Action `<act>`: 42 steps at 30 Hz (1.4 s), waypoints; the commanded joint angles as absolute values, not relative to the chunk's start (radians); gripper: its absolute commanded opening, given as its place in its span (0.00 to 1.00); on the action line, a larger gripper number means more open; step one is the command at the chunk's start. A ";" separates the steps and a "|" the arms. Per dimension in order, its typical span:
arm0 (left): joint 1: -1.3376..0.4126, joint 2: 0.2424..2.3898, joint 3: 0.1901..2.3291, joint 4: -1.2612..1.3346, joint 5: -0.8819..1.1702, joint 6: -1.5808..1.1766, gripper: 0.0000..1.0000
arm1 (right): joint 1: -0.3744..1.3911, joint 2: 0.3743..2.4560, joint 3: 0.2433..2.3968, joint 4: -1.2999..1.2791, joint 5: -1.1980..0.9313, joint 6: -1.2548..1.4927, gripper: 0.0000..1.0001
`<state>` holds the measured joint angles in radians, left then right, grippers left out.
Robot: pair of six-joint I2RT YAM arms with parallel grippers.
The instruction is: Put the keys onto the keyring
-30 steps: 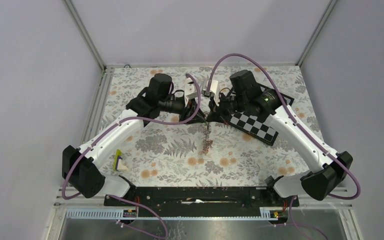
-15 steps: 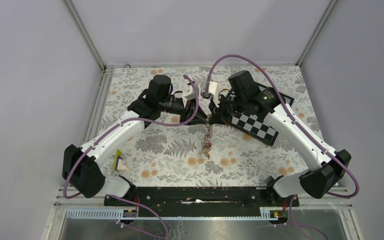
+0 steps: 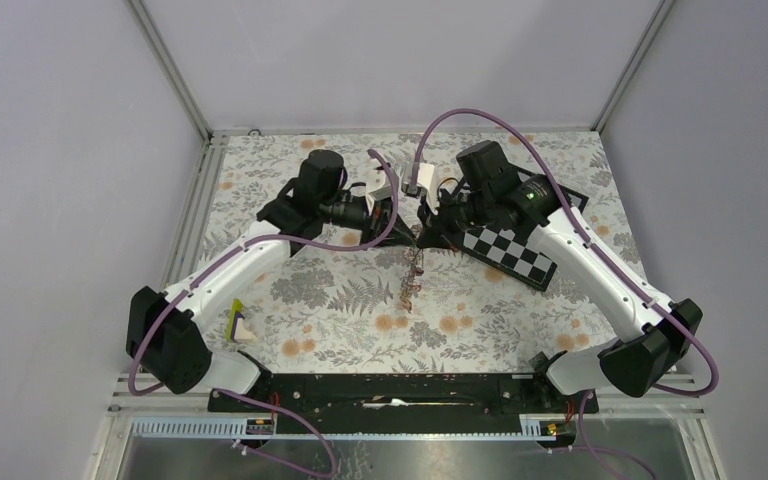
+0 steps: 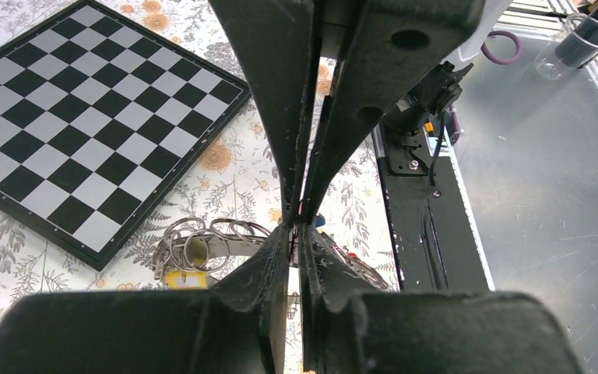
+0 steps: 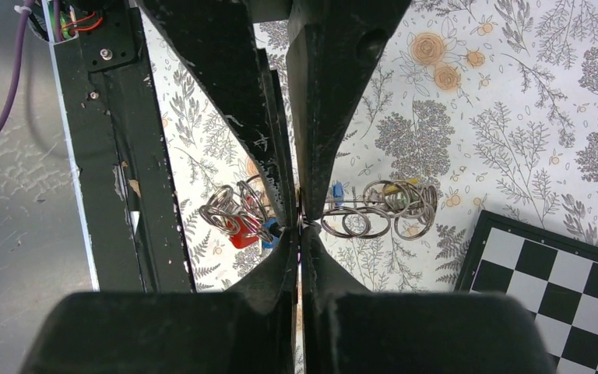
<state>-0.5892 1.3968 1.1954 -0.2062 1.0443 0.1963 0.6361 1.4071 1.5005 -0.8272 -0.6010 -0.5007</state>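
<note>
My left gripper (image 3: 400, 225) and right gripper (image 3: 428, 228) meet tip to tip above the middle of the table, both shut on thin metal at the same spot. A bunch of wire rings and keys (image 3: 410, 280) hangs from that spot well above the cloth. In the left wrist view my left gripper (image 4: 296, 231) pinches beside a flat grey band, the keyring (image 4: 230, 248), with wire loops and a yellow key head (image 4: 179, 279). In the right wrist view my right gripper (image 5: 300, 227) pinches between a red key (image 5: 241, 234) and a ring cluster (image 5: 381, 210).
A black-and-white chequered board (image 3: 520, 255) lies under the right arm, just right of the grippers. A small yellow-and-white object (image 3: 237, 325) lies near the left arm's base. A black rail (image 3: 390, 385) runs along the near edge. The cloth is flower-patterned.
Both grippers stay pinched together at the same spot. The hanging bunch of rings and keys has swung slightly to the left at its lower end.
</note>
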 commanded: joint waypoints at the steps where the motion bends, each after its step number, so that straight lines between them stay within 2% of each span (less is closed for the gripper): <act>1: -0.584 1.410 1.210 -0.150 1.090 0.195 0.05 | 0.644 1.385 1.533 -0.781 -0.651 -0.496 0.00; 2: -0.584 1.412 1.211 -0.147 1.093 0.190 0.00 | 0.644 1.383 1.533 -0.781 -0.651 -0.496 0.00; 8: -0.575 1.407 1.207 -0.083 1.130 0.107 0.00 | 0.610 1.343 1.468 -0.715 -0.686 -0.456 0.01; 11: -0.564 1.398 1.188 -0.009 1.168 0.019 0.00 | 0.555 1.305 1.410 -0.657 -0.749 -0.419 0.11; 15: -0.556 1.395 1.163 0.087 1.200 -0.077 0.00 | 0.529 1.267 1.349 -0.619 -0.792 -0.406 0.20; 20: -0.550 1.397 1.144 0.165 1.218 -0.148 0.00 | 0.512 1.249 1.301 -0.588 -0.827 -0.390 0.22; 25: -0.549 1.404 1.135 0.224 1.224 -0.195 0.00 | 0.509 1.248 1.285 -0.558 -0.852 -0.368 0.11; 28: -0.548 1.407 1.134 0.254 1.231 -0.219 0.00 | 0.508 1.261 1.287 -0.557 -0.864 -0.364 0.01; 32: -0.545 1.407 1.114 0.340 1.247 -0.289 0.00 | 0.509 1.268 1.274 -0.540 -0.871 -0.350 0.00; 38: -0.537 1.414 1.052 0.609 1.264 -0.494 0.00 | 0.509 1.286 1.262 -0.509 -0.899 -0.313 0.00; 42: -0.537 1.420 1.044 0.633 1.255 -0.514 0.00 | 0.509 1.304 1.258 -0.485 -0.925 -0.282 0.00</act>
